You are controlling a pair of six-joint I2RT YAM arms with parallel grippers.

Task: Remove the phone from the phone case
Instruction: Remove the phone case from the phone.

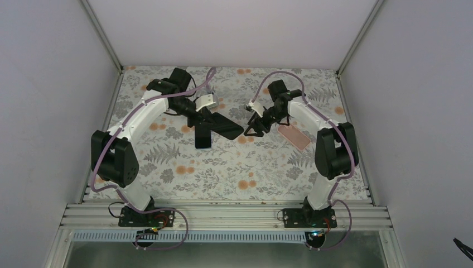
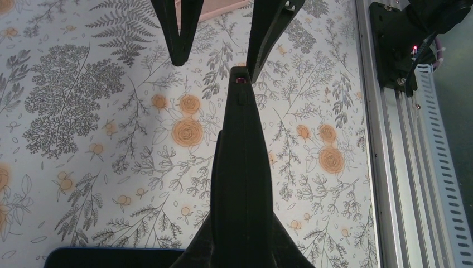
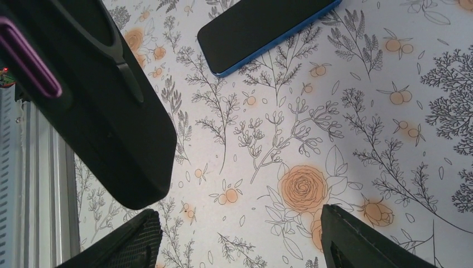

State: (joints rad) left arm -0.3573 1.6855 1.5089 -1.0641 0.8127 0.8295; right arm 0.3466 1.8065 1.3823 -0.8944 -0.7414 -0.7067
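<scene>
The black phone case (image 1: pixel 227 127) is held off the table, edge-on in the left wrist view (image 2: pixel 241 106) and as a dark slab in the right wrist view (image 3: pixel 106 106). My left gripper (image 1: pixel 212 119) is shut on it (image 2: pixel 242 173). The phone is still in the case. Another phone (image 1: pixel 203 135), with a black screen and a blue rim, lies flat on the floral table outside the case. It also shows in the right wrist view (image 3: pixel 262 30) and as a sliver in the left wrist view (image 2: pixel 106 258). My right gripper (image 1: pixel 254 129) is open and empty (image 3: pixel 240 234), just right of the case tip, well above the table.
A flat pink item (image 1: pixel 294 137) lies on the table right of the right gripper. The right gripper's fingers (image 2: pixel 178 33) hang just beyond the case tip. A metal rail (image 2: pixel 390 167) runs along the table's near edge. White walls enclose three sides.
</scene>
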